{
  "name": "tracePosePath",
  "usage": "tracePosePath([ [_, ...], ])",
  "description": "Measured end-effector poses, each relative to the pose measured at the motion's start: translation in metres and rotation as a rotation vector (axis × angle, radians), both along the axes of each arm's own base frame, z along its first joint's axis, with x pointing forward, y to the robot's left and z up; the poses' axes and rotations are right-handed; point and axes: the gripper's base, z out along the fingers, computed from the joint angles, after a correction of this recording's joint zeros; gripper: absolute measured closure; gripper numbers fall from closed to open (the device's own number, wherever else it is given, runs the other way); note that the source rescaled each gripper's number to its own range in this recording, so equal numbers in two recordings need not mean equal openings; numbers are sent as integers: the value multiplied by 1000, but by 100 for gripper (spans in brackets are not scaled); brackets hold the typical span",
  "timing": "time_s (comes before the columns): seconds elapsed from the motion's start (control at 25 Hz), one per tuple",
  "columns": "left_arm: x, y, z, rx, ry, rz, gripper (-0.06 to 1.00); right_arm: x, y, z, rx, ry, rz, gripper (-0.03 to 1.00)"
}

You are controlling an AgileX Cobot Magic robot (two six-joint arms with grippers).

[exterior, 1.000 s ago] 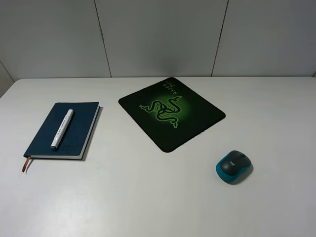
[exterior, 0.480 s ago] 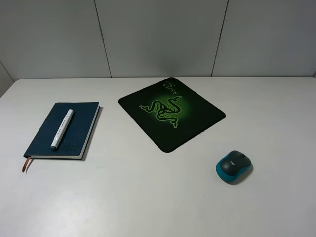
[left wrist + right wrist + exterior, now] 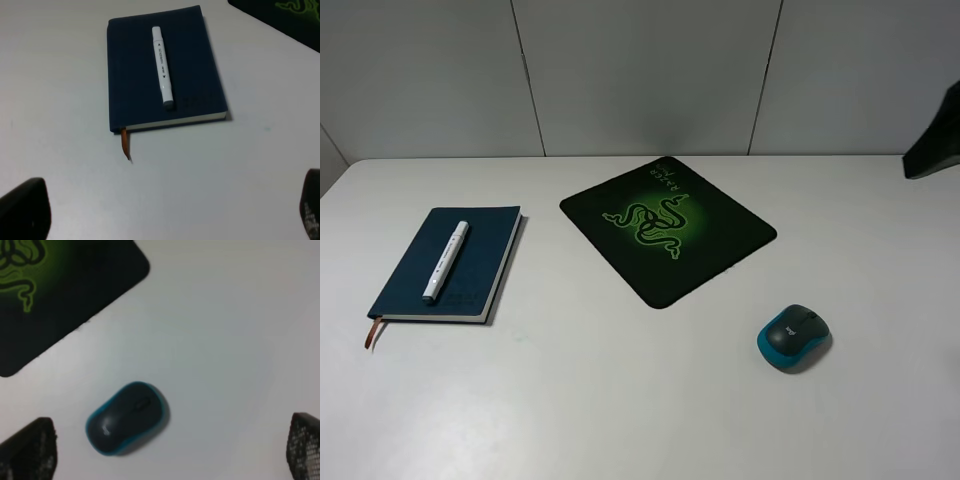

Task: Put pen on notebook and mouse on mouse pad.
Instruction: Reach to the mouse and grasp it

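The white pen point(image 3: 445, 260) lies lengthwise on the closed navy notebook point(image 3: 480, 270) at the table's left, and shows in the left wrist view as pen point(image 3: 163, 67) on notebook point(image 3: 135, 75). My left gripper point(image 3: 167, 212) hovers open, back from the notebook's ribbon end, with nothing between its fingers. The teal-sided mouse point(image 3: 794, 337) sits on the bare table, in front of and to the right of the black mouse pad point(image 3: 720, 245) with its green logo. My right gripper point(image 3: 167, 447) stands open above the table, with the mouse point(image 3: 127, 417) and a corner of the mouse pad point(image 3: 100, 285) ahead of it.
A dark part of the right arm point(image 3: 932, 140) juts in at the right edge of the high view. The notebook's brown ribbon point(image 3: 125, 145) trails onto the white table point(image 3: 620, 400). A grey panelled wall point(image 3: 640, 70) runs behind the table.
A dark part of the right arm has come into the high view at its right edge. Pen, notebook, mouse and mouse pad have not moved.
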Motion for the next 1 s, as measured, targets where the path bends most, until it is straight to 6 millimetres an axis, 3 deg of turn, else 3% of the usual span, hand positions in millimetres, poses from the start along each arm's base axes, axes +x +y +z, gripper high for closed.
tracePosePath([
  [0.2, 0, 0, 0, 1, 0, 0, -6, 31, 27, -13, -20, 77, -37, -3],
  [0.52, 0, 0, 0, 1, 0, 0, -6, 41, 65, -33, 83, 183, -230, -3],
  [1.0, 0, 0, 0, 0, 0, -1, -6, 55, 81, -85, 129, 428, -491, -3],
])
